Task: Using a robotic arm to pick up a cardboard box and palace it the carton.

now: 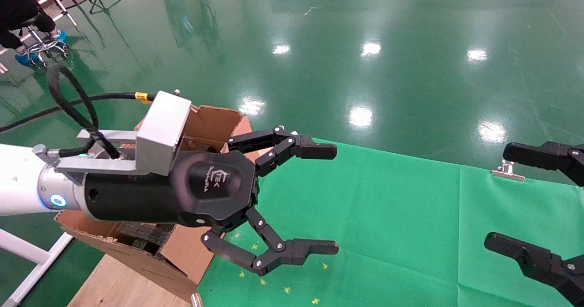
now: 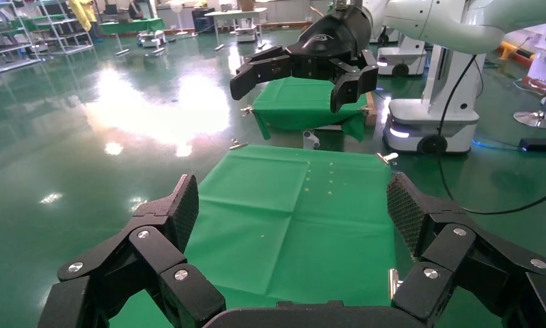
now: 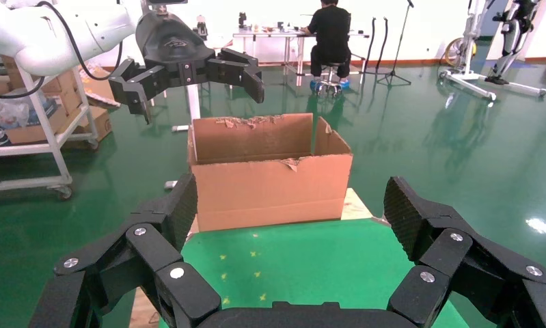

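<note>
The cardboard box is in view in the head and right wrist frames. The carton (image 1: 214, 120) stands at the left end of the green-clothed table (image 1: 388, 215), with ragged upright flaps and black foam showing inside. In the right wrist view the carton (image 3: 270, 181) faces me side-on. The robotic arm on my left hovers above the carton, and its left gripper (image 1: 336, 199) is open and empty, reaching out over the cloth. My right gripper (image 1: 497, 196) is open and empty at the right edge, pointing toward the carton. Each wrist view shows its own open fingers (image 2: 292, 198) (image 3: 290, 198) with nothing held between them.
A bare wooden tabletop (image 1: 114, 279) lies under the carton. A metal clip (image 1: 507, 170) pins the cloth's far edge. A person (image 3: 331, 34) sits at a desk beyond the carton. Another robot base (image 2: 427, 123) and a second green table (image 2: 304, 102) stand across the floor.
</note>
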You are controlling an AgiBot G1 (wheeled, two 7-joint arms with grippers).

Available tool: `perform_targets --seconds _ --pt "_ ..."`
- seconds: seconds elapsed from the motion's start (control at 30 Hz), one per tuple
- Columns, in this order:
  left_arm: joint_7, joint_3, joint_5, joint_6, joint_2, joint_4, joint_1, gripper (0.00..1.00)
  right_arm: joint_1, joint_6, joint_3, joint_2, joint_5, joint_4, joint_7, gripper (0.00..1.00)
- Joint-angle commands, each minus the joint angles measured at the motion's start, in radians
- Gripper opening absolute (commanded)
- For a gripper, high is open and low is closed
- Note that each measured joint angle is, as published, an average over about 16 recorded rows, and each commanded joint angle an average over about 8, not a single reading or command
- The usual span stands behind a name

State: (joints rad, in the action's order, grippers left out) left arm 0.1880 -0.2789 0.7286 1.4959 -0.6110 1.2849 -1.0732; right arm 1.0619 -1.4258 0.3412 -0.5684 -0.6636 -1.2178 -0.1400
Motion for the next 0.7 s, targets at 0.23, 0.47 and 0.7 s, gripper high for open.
perform_targets --seconds 0.23,0.47,0.7 --pt "0.001 -0.001 0.003 -0.001 0.000 -0.002 -0.002 1.00 0.000 0.000 0.000 0.000 0.000 0.000 0.000 1.00" --pt "0.001 -0.001 0.005 -0.002 0.000 -0.003 -0.002 1.00 0.000 0.000 0.000 0.000 0.000 0.000 0.000 1.00" --pt "0.001 -0.002 0.005 -0.002 0.000 -0.003 -0.003 1.00 0.000 0.000 0.000 0.000 0.000 0.000 0.000 1.00"
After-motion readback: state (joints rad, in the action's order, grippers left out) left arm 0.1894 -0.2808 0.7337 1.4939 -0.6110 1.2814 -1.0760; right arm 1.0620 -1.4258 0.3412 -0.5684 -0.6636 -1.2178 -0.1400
